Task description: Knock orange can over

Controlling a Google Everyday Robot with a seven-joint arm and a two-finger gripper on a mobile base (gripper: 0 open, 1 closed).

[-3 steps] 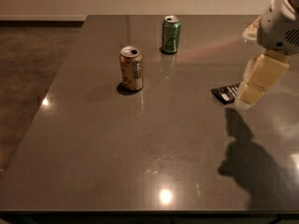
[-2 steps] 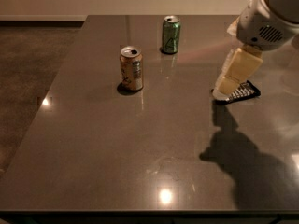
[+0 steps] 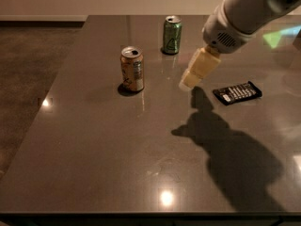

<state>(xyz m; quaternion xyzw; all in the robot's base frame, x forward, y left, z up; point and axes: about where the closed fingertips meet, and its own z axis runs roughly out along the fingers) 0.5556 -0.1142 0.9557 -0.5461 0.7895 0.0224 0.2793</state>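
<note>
Orange can [image 3: 132, 69] stands upright on the desk [image 3: 94, 164], nothing knocked yet, and the gripper [image 3: 186, 83] hovers nearby, not touching, jaws wide open and empty.

The gripper [image 3: 190, 80], right of the orange can [image 3: 132, 69], seems blurred, its arm [image 3: 249, 13] cut off top-right.

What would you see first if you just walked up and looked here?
The big white robot arm reaches in from the top right, with its pale hand hanging above the dark table, right of the upright orange can. Its large shadow falls near the front right.
</note>
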